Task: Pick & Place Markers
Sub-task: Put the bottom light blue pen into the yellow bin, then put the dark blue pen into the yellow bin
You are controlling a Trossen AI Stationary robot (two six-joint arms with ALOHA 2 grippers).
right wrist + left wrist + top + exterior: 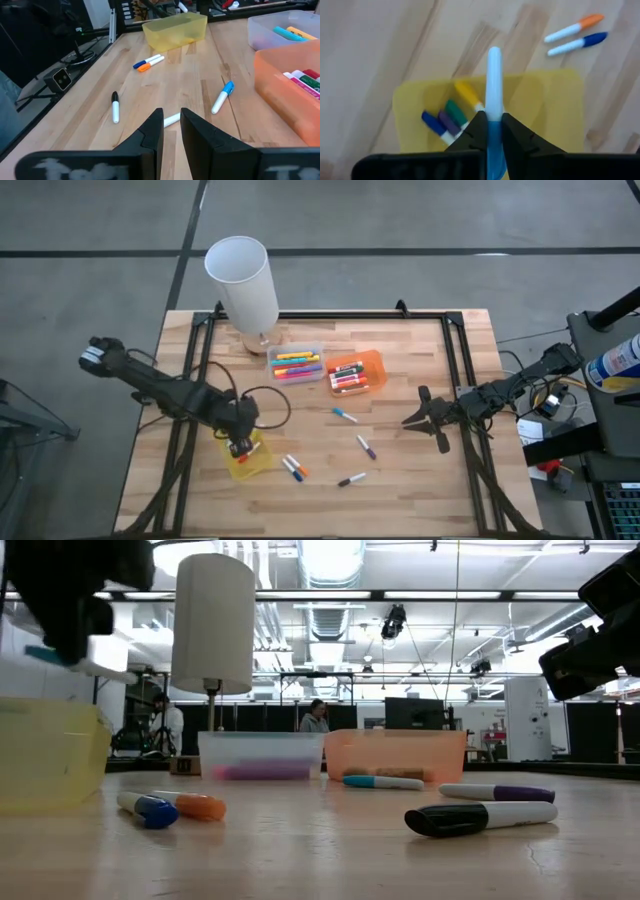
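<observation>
our left gripper (490,131) pinches a blue marker (493,85) above the yellow tray (250,461), lower left, axis pointing forward. our right gripper (428,420) waits narrow, empty, centre-right.

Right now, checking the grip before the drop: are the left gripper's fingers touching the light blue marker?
Touching. The left wrist view shows the left gripper pinching the light blue marker between both fingers, above the yellow tray.
</observation>
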